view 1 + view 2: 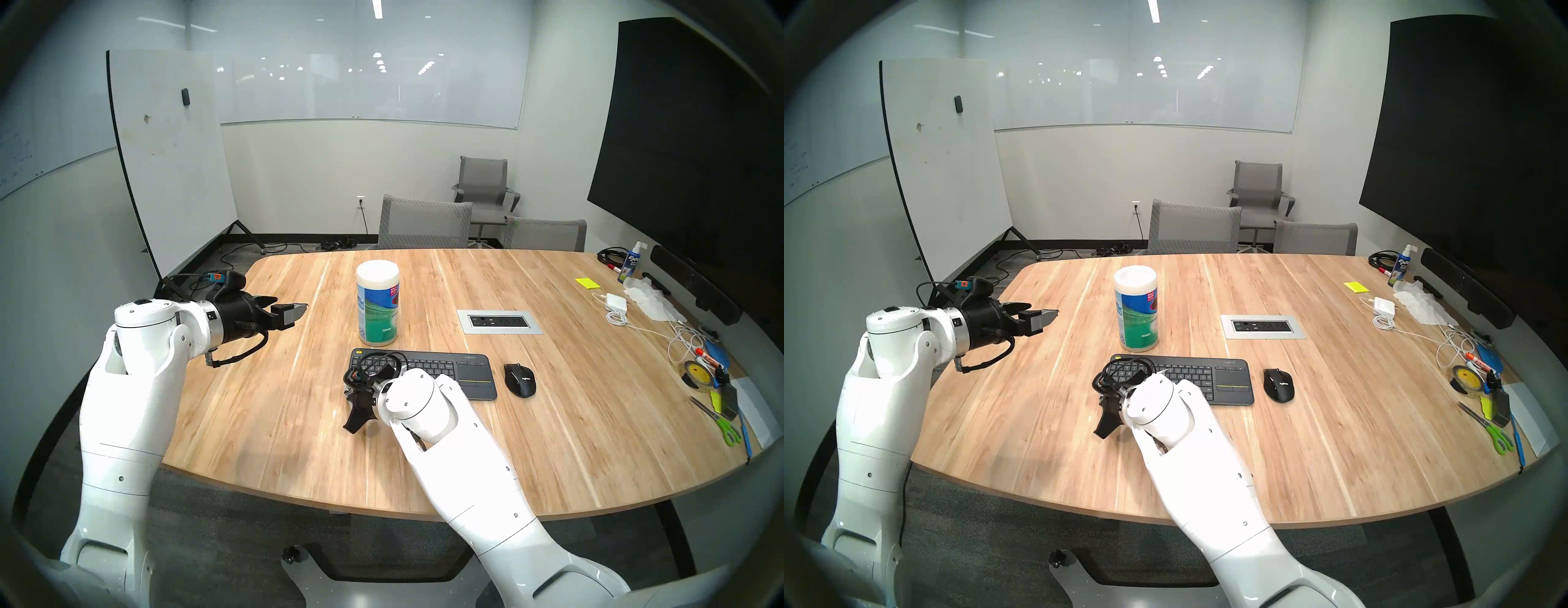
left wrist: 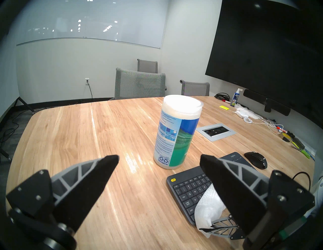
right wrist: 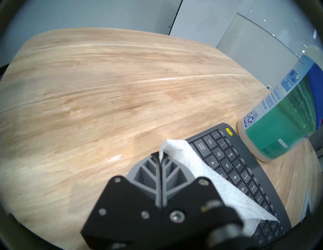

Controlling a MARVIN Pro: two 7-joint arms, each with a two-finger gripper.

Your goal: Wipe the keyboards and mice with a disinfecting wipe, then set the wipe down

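The dark-grey keyboard (image 1: 449, 369) lies at the table's middle, and it also shows in the right wrist view (image 3: 227, 162). The black mouse (image 1: 519, 380) sits just right of it. My right gripper (image 3: 159, 155) is shut on the white wipe (image 3: 201, 167), which drapes over the keyboard's left keys. Its fingertips are low at the keyboard's front left corner (image 1: 353, 424). The wipe also shows in the left wrist view (image 2: 208, 207). My left gripper (image 1: 288, 310) is open and empty, above the table's left part, apart from everything.
A white-lidded blue-green canister (image 1: 378, 303) stands upright just behind the keyboard's left end. A grey outlet panel (image 1: 499, 321) is set in the table. Cables, a tissue heap (image 1: 649, 299), tape and scissors (image 1: 721, 420) crowd the right edge. Chairs stand at the far side.
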